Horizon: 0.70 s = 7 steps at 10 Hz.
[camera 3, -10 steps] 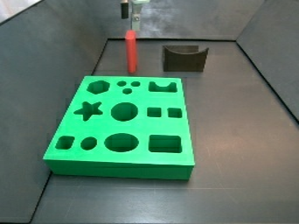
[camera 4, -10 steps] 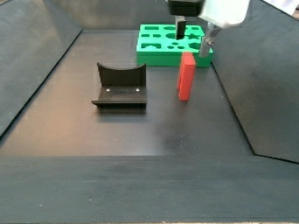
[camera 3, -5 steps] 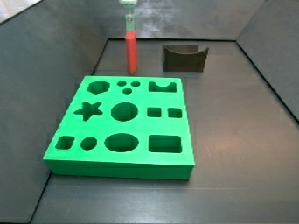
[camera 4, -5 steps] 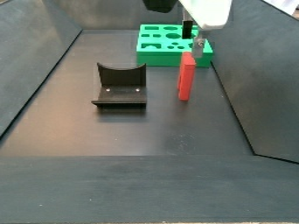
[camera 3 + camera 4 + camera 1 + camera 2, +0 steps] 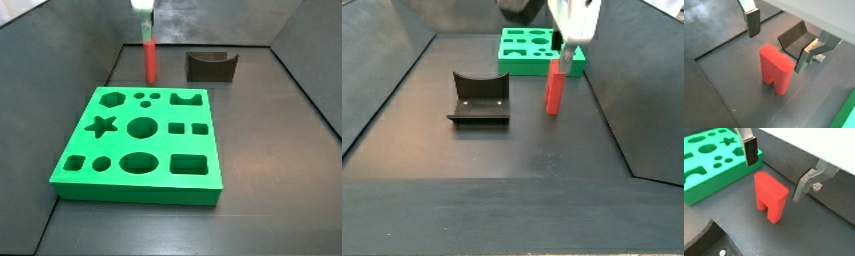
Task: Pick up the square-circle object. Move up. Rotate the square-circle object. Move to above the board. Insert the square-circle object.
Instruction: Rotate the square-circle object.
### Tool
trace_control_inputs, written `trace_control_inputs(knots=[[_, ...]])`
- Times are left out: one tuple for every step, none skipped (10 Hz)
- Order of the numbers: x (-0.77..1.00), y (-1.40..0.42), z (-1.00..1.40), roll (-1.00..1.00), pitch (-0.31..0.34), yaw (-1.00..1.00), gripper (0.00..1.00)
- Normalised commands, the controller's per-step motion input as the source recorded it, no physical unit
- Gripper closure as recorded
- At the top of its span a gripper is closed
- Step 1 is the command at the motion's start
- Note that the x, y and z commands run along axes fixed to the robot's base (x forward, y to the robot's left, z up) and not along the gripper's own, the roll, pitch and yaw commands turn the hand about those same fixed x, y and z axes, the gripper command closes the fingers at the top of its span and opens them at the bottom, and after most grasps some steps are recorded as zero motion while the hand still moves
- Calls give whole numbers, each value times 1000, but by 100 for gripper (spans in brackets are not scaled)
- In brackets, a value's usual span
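The square-circle object [image 5: 151,62] is a red piece standing upright on the dark floor beyond the far end of the green board [image 5: 140,140]. In a side view it shows as a slim red post [image 5: 555,88] close to the board's end [image 5: 529,45]. My gripper [image 5: 146,28] hangs open right above it. In both wrist views the red piece [image 5: 775,72] [image 5: 771,198] stands below the gap between the fingers [image 5: 753,22] [image 5: 749,150], and neither finger touches it. Nothing is held.
The fixture [image 5: 211,65], a dark bracket with a curved notch, stands beside the red piece, also shown in a side view [image 5: 478,97] and a wrist view [image 5: 796,35]. Grey walls close in the floor on both sides, and the board's corner [image 5: 714,158] lies near one finger.
My gripper has moved down a little and now hangs straight over the red piece, still open. The red piece, board and fixture have not moved.
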Motion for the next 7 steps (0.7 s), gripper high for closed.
trace_control_inputs(knots=[[15, 9, -996, -1, -29, -58, 0], [15, 12, -846, 0, -35, -55, 0], [17, 14, -637, 1, -38, -52, 0], [18, 15, -534, 2, -38, -51, 0], [23, 17, -282, 2, -32, -50, 0], [29, 18, -184, 2, -32, -49, 0], [0, 0, 0, 1, -15, -49, 100]])
